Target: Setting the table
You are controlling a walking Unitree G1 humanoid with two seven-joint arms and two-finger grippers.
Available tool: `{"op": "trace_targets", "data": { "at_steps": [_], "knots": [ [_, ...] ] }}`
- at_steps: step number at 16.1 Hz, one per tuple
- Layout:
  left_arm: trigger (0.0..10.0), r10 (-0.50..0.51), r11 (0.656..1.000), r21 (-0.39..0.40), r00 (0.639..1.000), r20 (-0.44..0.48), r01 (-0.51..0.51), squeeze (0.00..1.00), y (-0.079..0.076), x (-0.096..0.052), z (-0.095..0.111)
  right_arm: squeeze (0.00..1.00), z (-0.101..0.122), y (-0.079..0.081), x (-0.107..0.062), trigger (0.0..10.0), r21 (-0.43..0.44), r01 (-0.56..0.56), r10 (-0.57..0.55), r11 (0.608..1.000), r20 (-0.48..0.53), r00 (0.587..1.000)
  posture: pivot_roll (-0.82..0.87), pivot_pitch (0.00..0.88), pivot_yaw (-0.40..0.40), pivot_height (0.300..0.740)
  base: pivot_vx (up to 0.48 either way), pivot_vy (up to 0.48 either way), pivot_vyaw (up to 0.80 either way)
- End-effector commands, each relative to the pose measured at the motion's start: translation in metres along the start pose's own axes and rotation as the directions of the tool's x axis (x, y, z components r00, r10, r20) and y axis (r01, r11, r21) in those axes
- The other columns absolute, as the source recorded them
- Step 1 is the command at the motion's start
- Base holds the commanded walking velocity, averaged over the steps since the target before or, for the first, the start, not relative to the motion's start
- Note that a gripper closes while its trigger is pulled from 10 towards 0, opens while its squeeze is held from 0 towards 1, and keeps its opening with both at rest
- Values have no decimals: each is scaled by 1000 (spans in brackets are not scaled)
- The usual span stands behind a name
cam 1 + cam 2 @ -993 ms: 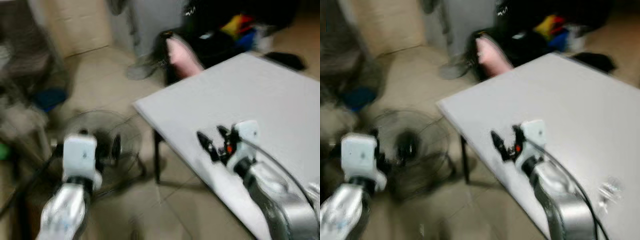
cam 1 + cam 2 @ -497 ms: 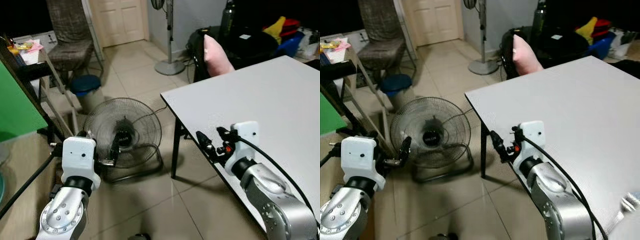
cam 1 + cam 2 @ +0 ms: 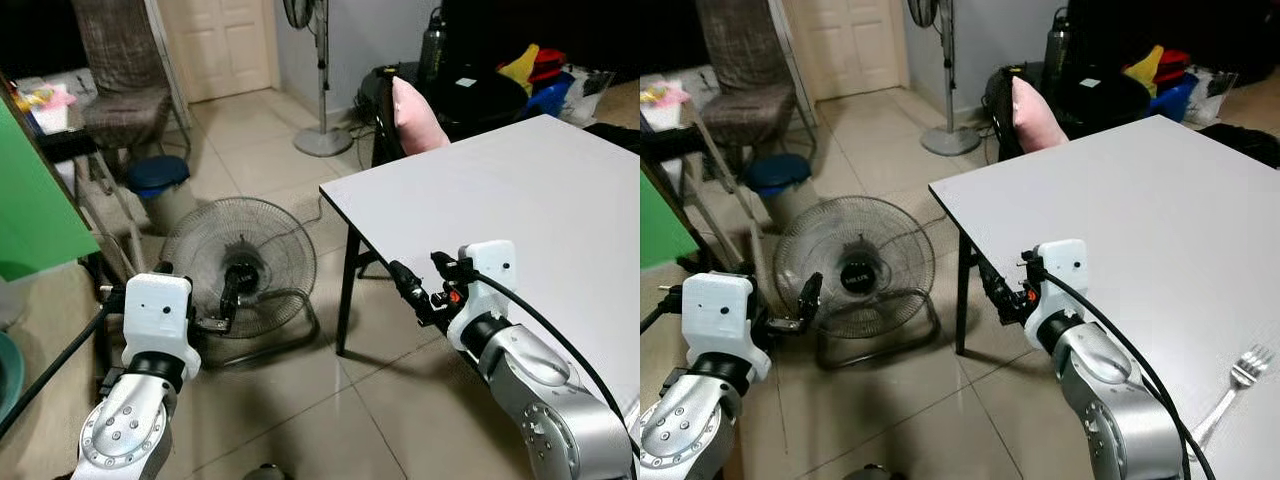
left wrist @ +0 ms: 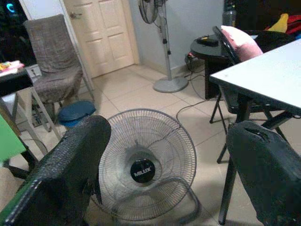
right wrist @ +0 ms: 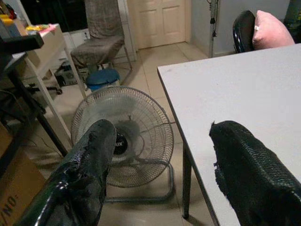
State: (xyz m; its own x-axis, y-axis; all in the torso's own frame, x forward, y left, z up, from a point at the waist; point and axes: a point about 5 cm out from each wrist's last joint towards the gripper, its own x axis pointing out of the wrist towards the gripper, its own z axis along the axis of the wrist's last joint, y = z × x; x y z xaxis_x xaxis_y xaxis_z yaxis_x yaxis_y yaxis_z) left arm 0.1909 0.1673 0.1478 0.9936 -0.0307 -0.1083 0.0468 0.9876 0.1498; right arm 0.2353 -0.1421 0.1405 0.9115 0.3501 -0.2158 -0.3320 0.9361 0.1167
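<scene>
View has swung since a sec ago & sharpened, bringing a fork point(image 3: 1237, 378) into sight on the table point(image 3: 1160, 210) at 4 o'clock w/ both hands, left hand point(image 3: 226, 305) & right hand point(image 3: 998, 293), spread, empty—fork's prob next pickup.

The two eye views look forward and down from head height, taking in the white table point(image 3: 520, 190) at the right of the frame and the floor fan point(image 3: 240, 268) at centre left; the right eye view sits slightly further right, so a fork point(image 3: 1232, 385) enters its lower right corner. The left wrist view looks low along its two black fingers point(image 4: 66, 174), facing the floor fan close ahead, with the table edge at upper right. The right wrist view looks over the table corner, the fan at centre left. All four share fan, table and pink cushion point(image 5: 272, 29).
</scene>
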Motion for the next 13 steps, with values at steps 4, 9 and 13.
{"op": "trace_targets", "data": {
  "at_steps": [4,9,13],
  "knots": [
    [10000,9,1000,15,1000,-1,-9,0,0,0,1,0,1,0,2,10000,0,-8,8,1000,-6,1000,-100,3,51,740,-263,0,0],
    [10000,27,999,29,1000,5,-27,0,5,-2,3,0,1,2,2,10000,27,-11,11,1000,-8,1000,-96,4,53,740,0,0,0],
    [10000,30,999,32,999,14,-31,0,6,-7,6,0,2,6,5,10000,-11,-81,81,997,-9,997,-78,2,47,740,0,248,0]
  ]
}}
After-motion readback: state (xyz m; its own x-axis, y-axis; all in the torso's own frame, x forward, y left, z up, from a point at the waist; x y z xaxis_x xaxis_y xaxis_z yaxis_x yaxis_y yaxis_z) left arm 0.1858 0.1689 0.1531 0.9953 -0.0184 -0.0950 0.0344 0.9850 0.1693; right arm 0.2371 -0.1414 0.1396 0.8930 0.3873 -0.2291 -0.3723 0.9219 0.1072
